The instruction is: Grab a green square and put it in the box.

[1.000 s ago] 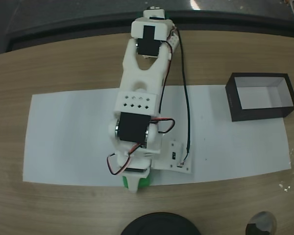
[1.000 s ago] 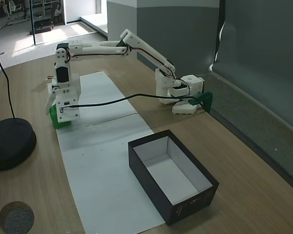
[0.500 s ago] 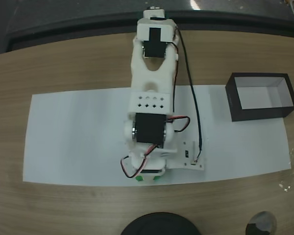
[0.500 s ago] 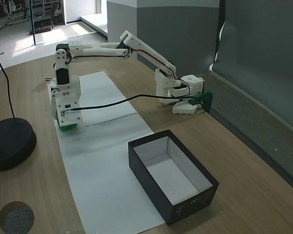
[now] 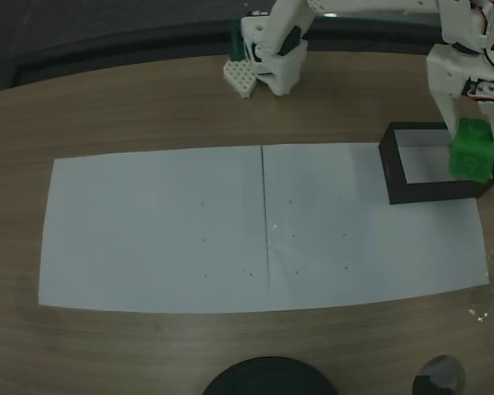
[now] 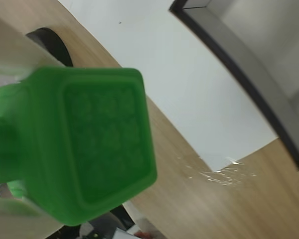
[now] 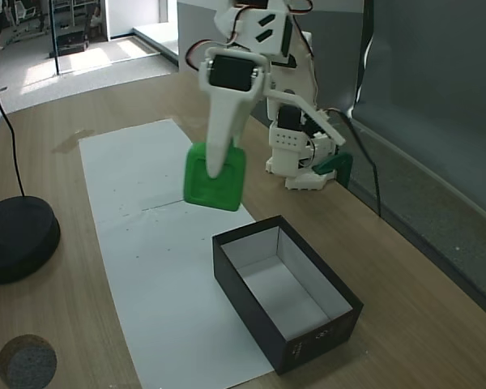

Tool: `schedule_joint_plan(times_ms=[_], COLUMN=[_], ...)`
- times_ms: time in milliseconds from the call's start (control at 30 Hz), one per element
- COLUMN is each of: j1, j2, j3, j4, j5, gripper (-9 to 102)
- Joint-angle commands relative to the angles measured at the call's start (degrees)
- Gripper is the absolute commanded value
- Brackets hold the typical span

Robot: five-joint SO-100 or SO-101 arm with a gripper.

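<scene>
Fingers (image 7: 216, 174) point down from the raised arm, clamping the green square (image 7: 215, 179) above the box (image 7: 308, 336).

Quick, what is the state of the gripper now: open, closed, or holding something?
Gripper: closed on the green cube, held in the air near the box.

One fixed view looks straight down on the table (image 5: 148, 107), another looks obliquely from beside it, near the box (image 7: 287, 304), and the wrist view looks close past the green square (image 6: 84, 144); all share the box.
</scene>
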Motion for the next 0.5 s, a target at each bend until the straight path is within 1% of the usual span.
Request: schedule_joint_plan(times_ms=[0,67,333,467], j1=[-5.98,-8.17,-8.79,-9.32], j2=[9.05,9.58,9.58,9.58], j3=[7.38,11.16,22.59,27.60], j4=[-1.14,-2.29,-11.87,-14.50], j5=[0.00,-0.18,0.35,1.41], gripper=[15,15,15,15])
